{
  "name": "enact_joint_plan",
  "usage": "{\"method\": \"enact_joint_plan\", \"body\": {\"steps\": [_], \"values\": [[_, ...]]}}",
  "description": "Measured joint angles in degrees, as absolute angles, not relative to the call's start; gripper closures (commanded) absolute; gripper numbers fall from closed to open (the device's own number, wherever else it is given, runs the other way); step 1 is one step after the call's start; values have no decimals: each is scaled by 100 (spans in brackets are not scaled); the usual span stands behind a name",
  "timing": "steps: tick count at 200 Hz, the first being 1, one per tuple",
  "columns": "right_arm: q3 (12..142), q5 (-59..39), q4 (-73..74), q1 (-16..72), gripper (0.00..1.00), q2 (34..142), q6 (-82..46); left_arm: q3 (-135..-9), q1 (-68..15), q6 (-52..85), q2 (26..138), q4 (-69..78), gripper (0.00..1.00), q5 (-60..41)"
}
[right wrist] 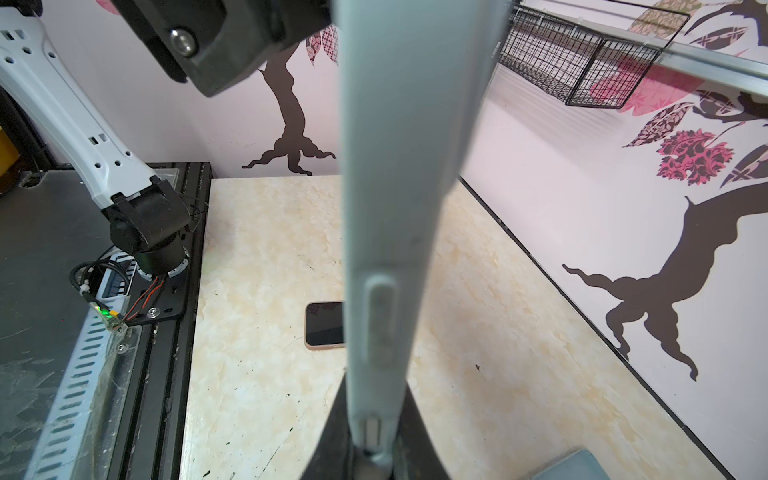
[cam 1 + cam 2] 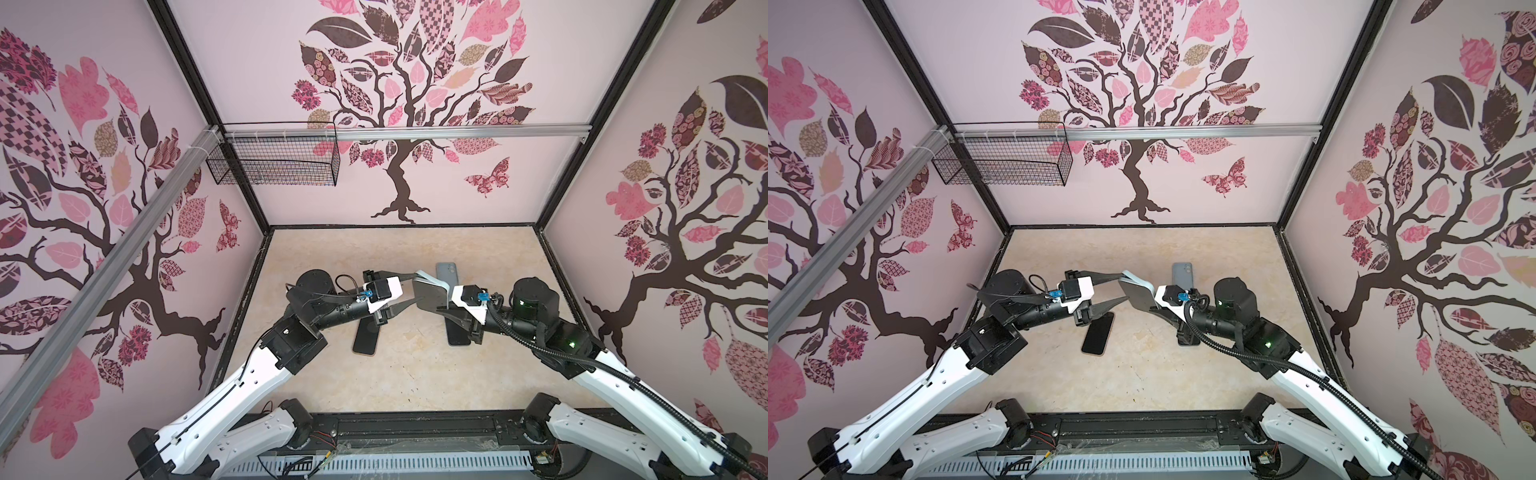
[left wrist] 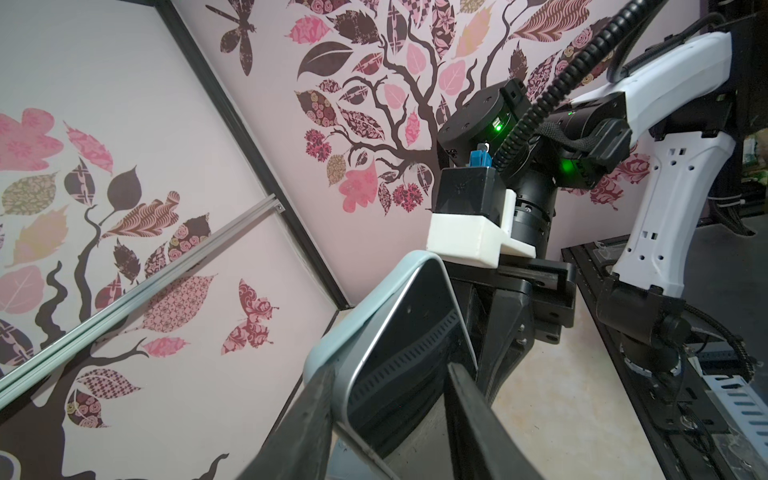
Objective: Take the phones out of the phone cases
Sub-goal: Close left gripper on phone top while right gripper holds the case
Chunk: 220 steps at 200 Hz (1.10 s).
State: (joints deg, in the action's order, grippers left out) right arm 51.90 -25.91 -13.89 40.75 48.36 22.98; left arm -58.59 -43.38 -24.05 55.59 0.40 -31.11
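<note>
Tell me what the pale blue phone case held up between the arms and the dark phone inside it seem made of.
Pale blue phone case: probably soft silicone or rubbery plastic, matte; no glare, moulded button bumps on its edge. Dark phone: glossy glass screen mirroring its surroundings; thin shiny rim, probably metal.

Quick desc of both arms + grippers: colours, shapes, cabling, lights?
Both arms: white moulded shells, black cylindrical joints. The left arm carries a thin black cable; the right arm a thick black corrugated conduit and green joint lights. The left gripper and right gripper match: black tapered fingers, white mount, black camera box with blue plug.
</note>
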Motion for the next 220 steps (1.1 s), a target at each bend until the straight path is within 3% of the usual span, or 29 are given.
{"method": "enact_joint_plan", "body": {"steps": [61,143,184,220], "values": [[5190,-2620,-1459,4082,100,4827,2300,-5946,-4316,-2381,5640,-231,58,-3262],[5190,-3402,-775,4195,100,4598,1647,-5682,-3946,-727,5651,1500,67,-5135],[5168,-3695,-303,4209,100,4543,1330,-5367,-4154,-416,5680,1920,69,-5203],[5083,-3820,-204,4209,100,4543,1175,-5048,-4174,-137,5642,2408,78,-5059]]}}
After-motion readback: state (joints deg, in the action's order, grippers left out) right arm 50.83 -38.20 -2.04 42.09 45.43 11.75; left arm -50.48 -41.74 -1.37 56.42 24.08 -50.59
